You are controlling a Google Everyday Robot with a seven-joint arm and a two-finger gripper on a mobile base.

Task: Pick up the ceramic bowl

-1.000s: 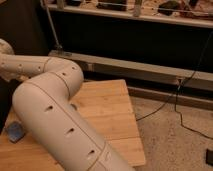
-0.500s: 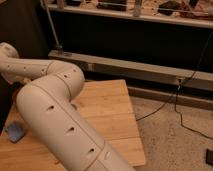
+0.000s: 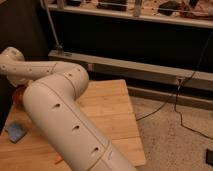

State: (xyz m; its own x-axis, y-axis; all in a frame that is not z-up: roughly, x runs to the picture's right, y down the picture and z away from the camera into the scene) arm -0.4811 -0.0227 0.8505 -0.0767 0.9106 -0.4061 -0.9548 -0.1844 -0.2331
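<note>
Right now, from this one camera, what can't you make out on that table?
- The gripper: camera view, nowhere visible; presumably behind the arm, near the left edge.
- The ceramic bowl: only a red sliver shows; the arm covers the rest.
- The orange bit on the table: mostly under the arm, too small to name.
- The blue object: too small to identify.

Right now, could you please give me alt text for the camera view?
A white robot arm reaches across a wooden table toward the ceramic bowl at the picture's left edge; its end effector is out of sight there.
</note>
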